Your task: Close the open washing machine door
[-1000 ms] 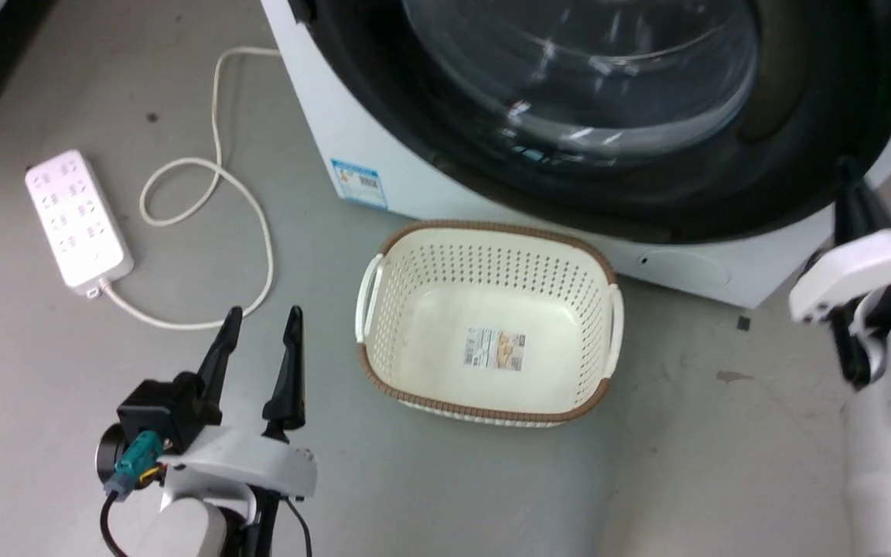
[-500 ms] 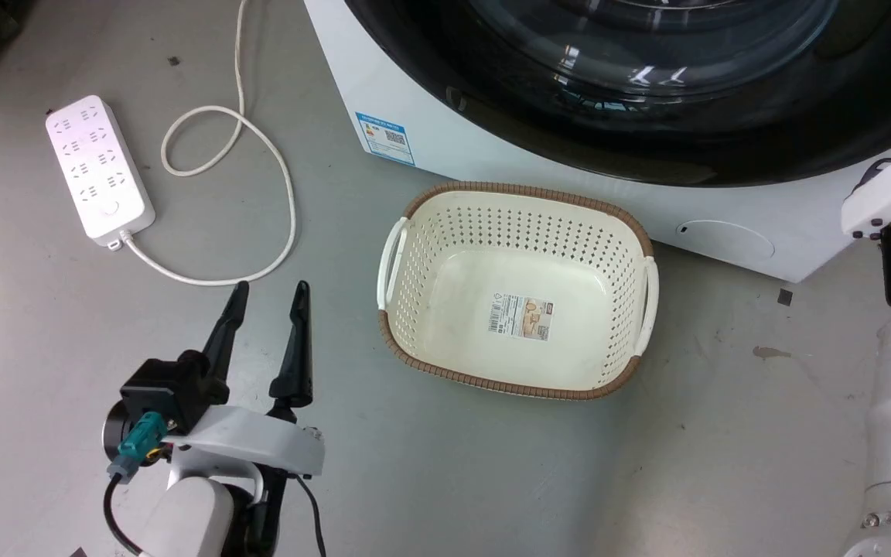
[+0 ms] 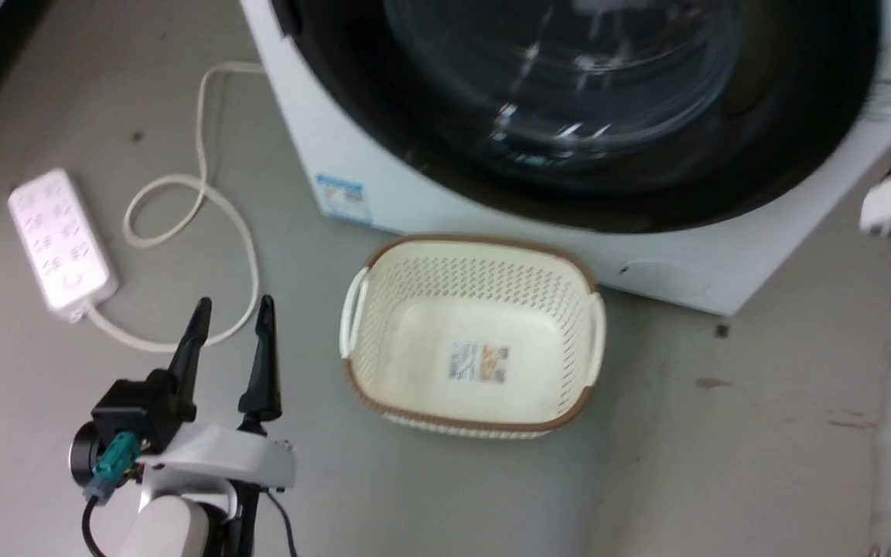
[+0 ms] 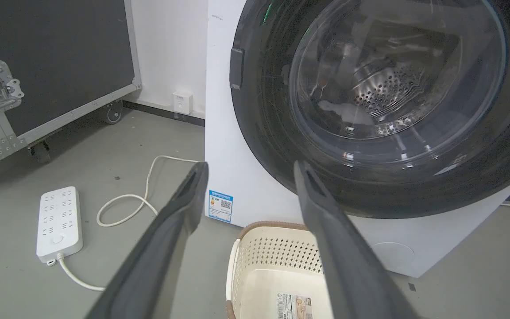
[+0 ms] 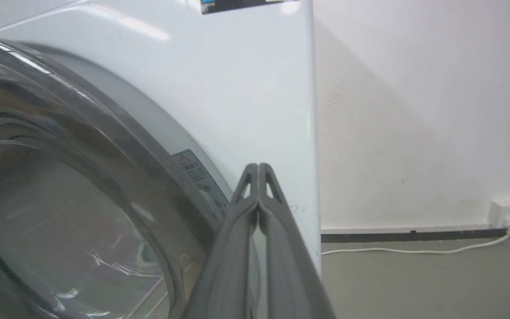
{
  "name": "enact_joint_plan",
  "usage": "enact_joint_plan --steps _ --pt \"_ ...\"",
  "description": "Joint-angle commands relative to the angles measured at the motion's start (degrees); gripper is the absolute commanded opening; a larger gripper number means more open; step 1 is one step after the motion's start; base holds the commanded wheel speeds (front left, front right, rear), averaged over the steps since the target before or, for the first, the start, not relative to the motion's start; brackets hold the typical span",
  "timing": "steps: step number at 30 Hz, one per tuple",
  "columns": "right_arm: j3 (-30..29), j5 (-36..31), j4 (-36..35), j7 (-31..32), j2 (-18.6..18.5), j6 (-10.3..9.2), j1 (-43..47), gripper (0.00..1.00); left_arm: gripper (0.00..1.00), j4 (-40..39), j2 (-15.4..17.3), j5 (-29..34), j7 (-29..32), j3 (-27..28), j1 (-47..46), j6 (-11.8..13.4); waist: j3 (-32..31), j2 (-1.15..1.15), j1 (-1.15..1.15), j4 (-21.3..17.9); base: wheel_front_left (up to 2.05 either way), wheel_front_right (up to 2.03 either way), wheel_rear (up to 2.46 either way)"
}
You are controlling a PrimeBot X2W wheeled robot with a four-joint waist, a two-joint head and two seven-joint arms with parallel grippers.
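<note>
The large round washing machine door (image 4: 392,88), glossy black rim around bulging clear glass, looks flat against the big white washing machine (image 4: 233,177). It seems shut, but I cannot tell whether it has latched. The right gripper (image 5: 258,167), fingers pressed together and empty, points at its rim. The left gripper (image 3: 233,303) hangs spread wide, holding nothing.

The left gripper (image 3: 233,308) has two long, tapered black fingers (image 3: 189,344) on a white shell (image 3: 217,460), a teal plug (image 3: 110,458) and black cable (image 3: 85,524).
</note>
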Motion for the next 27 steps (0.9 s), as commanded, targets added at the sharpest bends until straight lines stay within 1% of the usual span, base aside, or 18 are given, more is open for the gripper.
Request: enact_joint_plan --steps 1,3,4,5,13,17,22,23,24,25,27 --pt "1.3 1.3 -1.7 -0.2 -0.2 -0.04 3.4 0.00 1.00 -0.3 0.2 0.7 -0.3 0.3 0.8 0.0 -3.6 0.00 0.00 -3.4 0.00 0.00 0.00" --pt "3.6 3.3 -4.5 -0.2 -0.2 -0.04 7.4 0.00 1.00 -0.5 0.4 1.4 -0.3 0.5 1.4 0.0 -5.2 0.00 0.00 -5.0 0.00 0.00 0.00" --pt "7.7 5.7 -8.6 -0.2 -0.2 -0.04 14.3 0.00 1.00 -0.7 0.6 2.2 -0.3 0.5 2.2 0.2 -7.2 0.00 0.00 -7.0 0.00 0.00 0.00" --pt "9.0 6.3 -9.8 -0.2 -0.2 -0.04 16.6 0.00 1.00 -0.7 0.6 2.4 -0.3 0.5 2.4 0.2 -7.7 0.00 0.00 -7.5 0.00 0.00 0.00" --pt "17.7 9.3 -15.5 0.5 -0.2 -0.04 32.8 0.00 1.00 -0.1 1.4 3.2 0.4 -0.4 4.7 0.6 -11.4 0.00 0.00 -10.4 0.00 0.00 0.00" --pt "20.4 10.2 -18.2 1.9 -0.2 -0.04 39.0 0.00 1.00 0.7 1.6 3.9 2.1 -1.6 5.5 1.0 -12.8 0.00 0.00 -10.6 0.00 0.00 0.00" --pt "21.2 11.3 -20.8 4.3 -0.2 -0.04 44.3 0.00 1.00 1.0 1.7 4.1 3.3 -2.5 6.3 1.2 -13.9 0.00 0.00 -10.5 0.00 0.00 0.00" --pt "21.5 11.4 -21.2 4.9 -0.2 -0.04 45.0 0.04 1.00 0.9 1.8 4.0 3.4 -2.5 6.4 1.3 -13.9 0.00 0.00 -10.5 0.00 0.00 0.00" --pt "21.6 11.2 -21.8 5.3 -0.2 -0.04 45.5 0.47 1.00 0.9 1.8 4.0 3.5 -2.6 6.5 1.2 -14.0 0.00 0.00 -10.4 0.00 0.00 0.00" --pt "21.6 11.0 -22.4 5.4 -0.2 -0.04 45.9 1.00 1.00 0.9 1.8 3.9 3.6 -2.7 6.5 1.2 -14.1 0.00 0.00 -10.2 0.00 0.00 0.00" --pt "21.9 10.9 -23.2 6.1 -0.2 -0.04 46.7 1.00 1.00 0.9 1.9 3.7 3.9 -2.7 6.6 1.2 -14.3 0.00 0.00 -10.0 0.00 0.00 0.00"
